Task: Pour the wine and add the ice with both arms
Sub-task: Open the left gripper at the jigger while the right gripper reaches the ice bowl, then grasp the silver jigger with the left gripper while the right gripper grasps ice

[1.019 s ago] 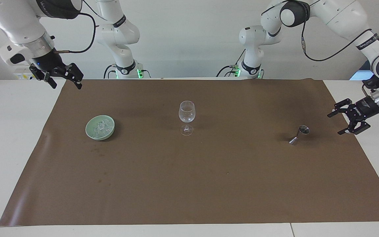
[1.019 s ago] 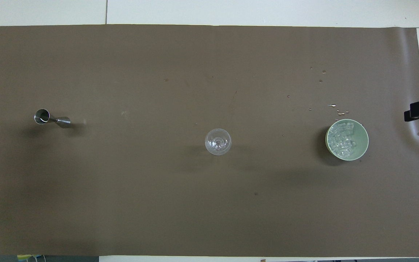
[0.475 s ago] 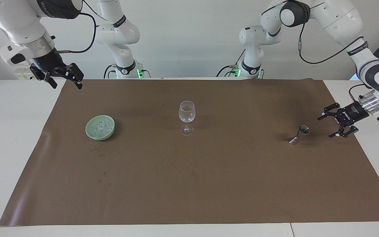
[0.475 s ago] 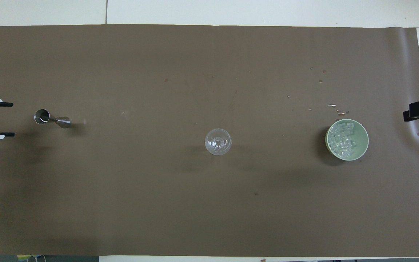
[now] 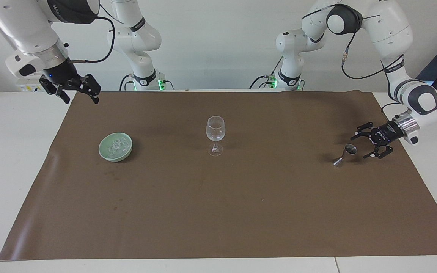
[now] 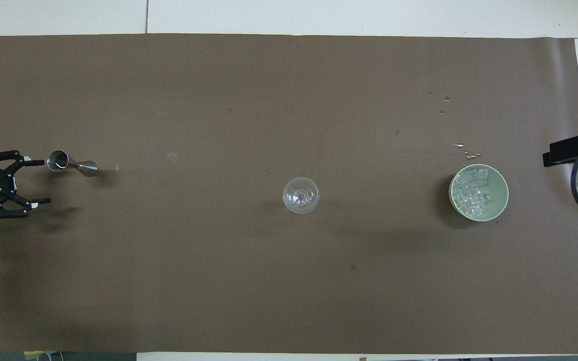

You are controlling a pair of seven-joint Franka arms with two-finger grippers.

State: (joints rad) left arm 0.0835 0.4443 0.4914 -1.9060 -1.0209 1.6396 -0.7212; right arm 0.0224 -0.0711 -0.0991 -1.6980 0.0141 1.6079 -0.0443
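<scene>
The steel jigger [image 5: 345,154] stands upright on the brown mat near the left arm's end; it also shows in the overhead view [image 6: 70,164]. My left gripper [image 5: 359,146] is open and empty, low over the mat beside the jigger, with one fingertip [image 6: 40,162] close to its top cup. The ice [image 5: 116,144] lies in the pale green bowl [image 5: 106,153] near the right arm's end, also in the overhead view [image 6: 471,193]. My right gripper [image 5: 82,99] is open and empty, raised over the mat's end near the bowl. The clear wine glass [image 5: 215,131] stands mid-mat.
The brown mat [image 5: 218,212] covers most of the white table. Small water drops [image 6: 464,150] lie on the mat beside the bowl, farther from the robots. A black part of the right hand [image 6: 567,150] shows at the overhead view's edge.
My left gripper has moved in from the table's end toward the jigger and lowered. My right gripper has shifted slightly toward the mat. The objects have not moved.
</scene>
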